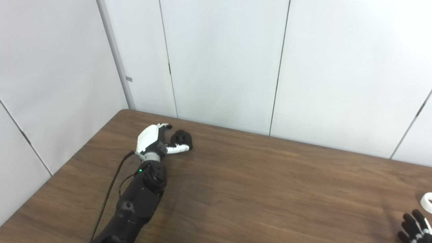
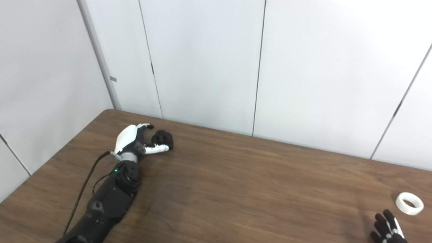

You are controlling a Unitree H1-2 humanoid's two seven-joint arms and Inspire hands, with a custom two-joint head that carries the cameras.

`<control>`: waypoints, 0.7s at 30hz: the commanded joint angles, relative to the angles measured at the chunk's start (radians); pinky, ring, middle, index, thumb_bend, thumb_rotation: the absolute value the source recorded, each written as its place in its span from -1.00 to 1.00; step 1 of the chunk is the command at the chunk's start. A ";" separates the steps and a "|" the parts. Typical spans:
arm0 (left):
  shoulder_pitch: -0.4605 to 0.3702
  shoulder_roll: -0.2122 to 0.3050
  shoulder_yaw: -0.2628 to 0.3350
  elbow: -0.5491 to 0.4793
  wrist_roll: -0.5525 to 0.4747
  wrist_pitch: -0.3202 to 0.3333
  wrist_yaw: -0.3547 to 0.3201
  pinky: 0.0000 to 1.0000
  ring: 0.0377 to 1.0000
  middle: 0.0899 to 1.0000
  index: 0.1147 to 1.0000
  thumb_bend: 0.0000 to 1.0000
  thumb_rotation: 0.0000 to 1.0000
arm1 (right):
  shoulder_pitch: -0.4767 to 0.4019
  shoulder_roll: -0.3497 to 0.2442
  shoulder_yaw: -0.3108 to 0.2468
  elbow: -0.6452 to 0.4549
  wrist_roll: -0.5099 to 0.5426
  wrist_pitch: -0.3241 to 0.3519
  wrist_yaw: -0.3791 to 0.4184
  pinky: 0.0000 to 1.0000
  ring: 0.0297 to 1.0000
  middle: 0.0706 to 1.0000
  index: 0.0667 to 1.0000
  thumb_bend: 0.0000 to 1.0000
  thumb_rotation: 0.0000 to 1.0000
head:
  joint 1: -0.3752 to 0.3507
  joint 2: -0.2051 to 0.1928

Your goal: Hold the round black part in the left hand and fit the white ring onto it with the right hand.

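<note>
The round black part (image 1: 182,137) lies on the brown table (image 1: 256,182) near its far left corner. My left hand (image 1: 152,139), white-backed, rests just left of it, with the thumb (image 1: 178,148) stretched along the part's near side and the fingertips (image 1: 166,126) at its far left. The hand looks open around the part, not clenched on it. The white ring (image 2: 409,203) lies flat at the table's right edge. My right hand (image 2: 387,229) pokes in at the bottom right corner, fingers spread, a little short of the ring and to its left.
White wall panels (image 1: 222,60) stand right behind the table's far edge, close to the black part. A black cable (image 1: 109,192) runs along the left forearm. Bare wood stretches between the two hands.
</note>
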 commanded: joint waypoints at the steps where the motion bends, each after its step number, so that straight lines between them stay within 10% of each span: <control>1: -0.062 0.036 -0.003 0.001 0.006 -0.007 0.011 1.00 1.00 0.90 0.61 0.88 -0.27 | 0.007 -0.009 -0.001 -0.015 0.002 0.012 0.002 1.00 0.98 0.94 0.98 0.11 1.00 | 0.001 0.001; 21: -0.103 0.033 -0.036 0.065 -0.030 -0.032 0.004 1.00 0.98 0.86 0.52 0.90 -0.26 | 0.009 -0.007 -0.002 -0.017 0.001 0.022 -0.005 1.00 0.96 0.92 0.96 0.16 1.00 | -0.006 0.002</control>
